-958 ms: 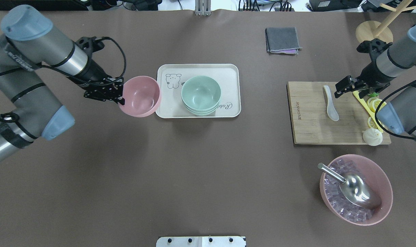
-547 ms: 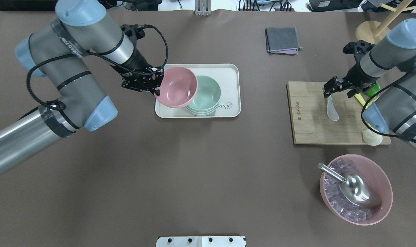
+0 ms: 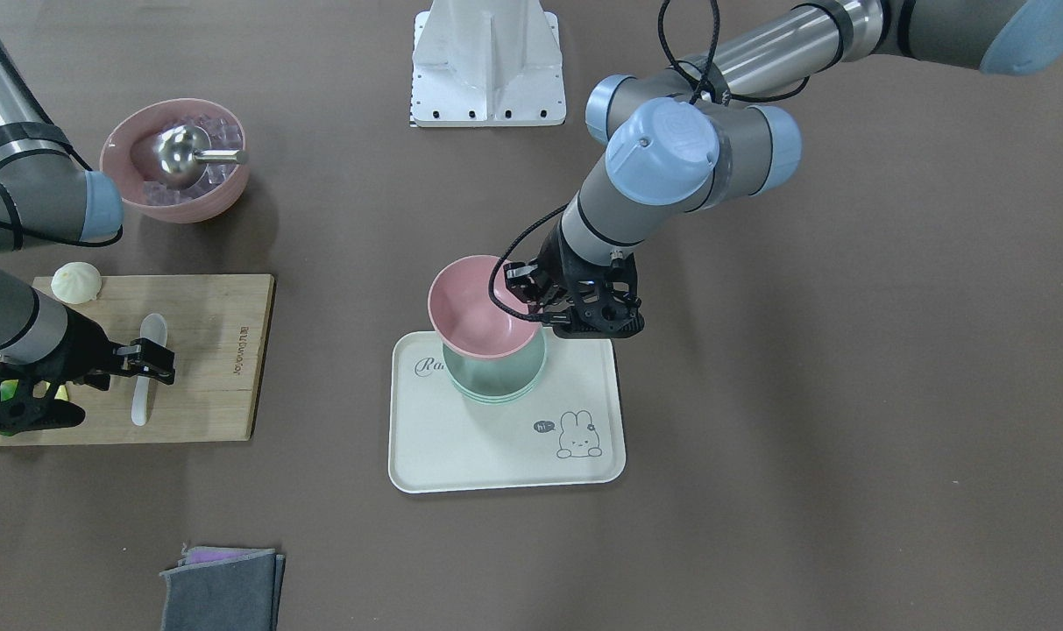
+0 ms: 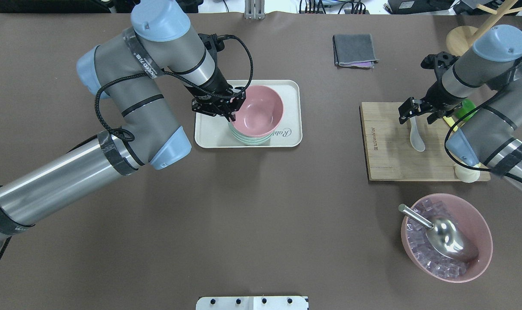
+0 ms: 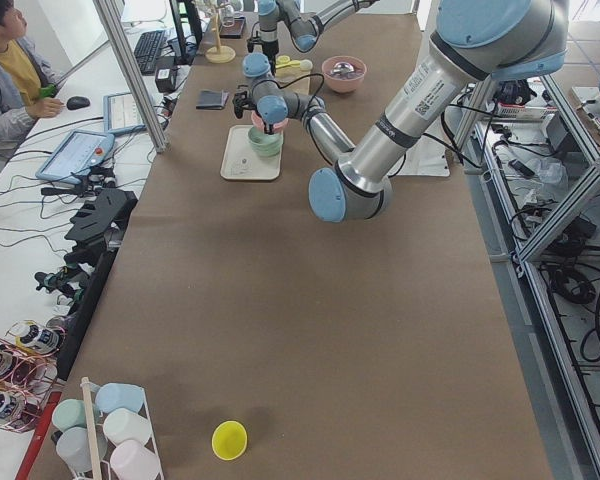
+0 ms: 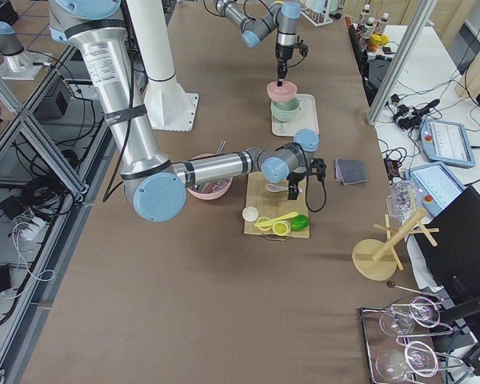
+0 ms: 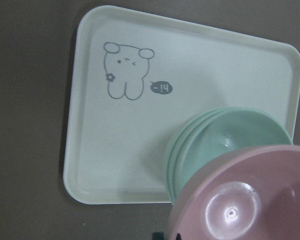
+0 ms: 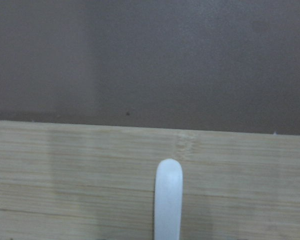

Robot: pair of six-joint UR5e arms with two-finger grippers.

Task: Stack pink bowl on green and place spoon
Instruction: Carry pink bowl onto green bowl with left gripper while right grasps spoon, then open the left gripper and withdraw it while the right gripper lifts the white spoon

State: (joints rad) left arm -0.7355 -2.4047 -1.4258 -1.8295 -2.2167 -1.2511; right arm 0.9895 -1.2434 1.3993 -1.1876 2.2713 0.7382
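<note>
My left gripper (image 4: 231, 107) is shut on the near rim of the pink bowl (image 4: 260, 108) and holds it tilted over the stack of green bowls (image 4: 247, 139) on the cream tray (image 4: 290, 92). In the front view the pink bowl (image 3: 477, 308) sits low over the green stack (image 3: 496, 384); I cannot tell if they touch. The white spoon (image 4: 417, 138) lies on the wooden cutting board (image 4: 387, 150). My right gripper (image 4: 418, 114) is open above the spoon's handle end (image 8: 168, 200).
A bun (image 4: 466, 172), yellow pieces and a green item lie at the board's right edge. A large pink bowl of ice cubes with a metal scoop (image 4: 446, 237) stands front right. A grey cloth (image 4: 354, 49) and a wooden stand (image 4: 469, 38) are at the back.
My left arm carried the pink bowl right, from beside the tray to over the green bowls. My right gripper moved left over the spoon's handle.
</note>
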